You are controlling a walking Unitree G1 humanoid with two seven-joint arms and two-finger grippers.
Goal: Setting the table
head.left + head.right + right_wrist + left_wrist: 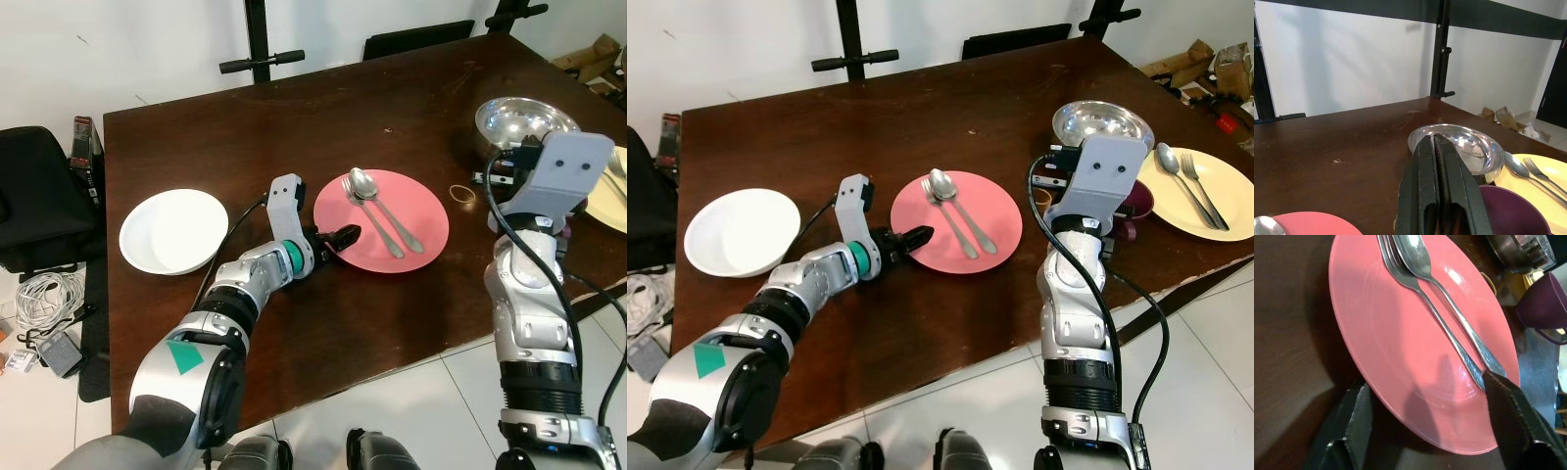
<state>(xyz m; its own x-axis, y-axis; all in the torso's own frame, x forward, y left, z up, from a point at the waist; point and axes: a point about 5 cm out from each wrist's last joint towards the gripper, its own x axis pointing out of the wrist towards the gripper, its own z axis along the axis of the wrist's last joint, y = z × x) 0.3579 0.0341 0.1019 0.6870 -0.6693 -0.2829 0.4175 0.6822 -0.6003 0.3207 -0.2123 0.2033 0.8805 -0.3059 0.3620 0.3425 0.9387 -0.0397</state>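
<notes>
A pink plate [416, 230] lies mid-table with a spoon [364, 186] and a fork [384, 230] side by side on it. My left gripper [343, 235] is open at the plate's near-left rim; in the left wrist view one finger [1354, 418] is beside the rim and the other finger [1511, 411] is over the plate by the cutlery handles. My right gripper [1437, 161] is shut and empty, held up above a purple cup [1513, 210]. A white bowl [174, 232] sits at the left. A yellow plate [1176, 211] with a spoon and a fork lies at the right.
The dark wooden table [196, 137] also carries a steel bowl [519, 122] and a rubber band [461, 193] at the right. A black bag [39, 196] and cables [44, 294] lie on the floor to the left. A chair back [416, 39] stands at the far edge.
</notes>
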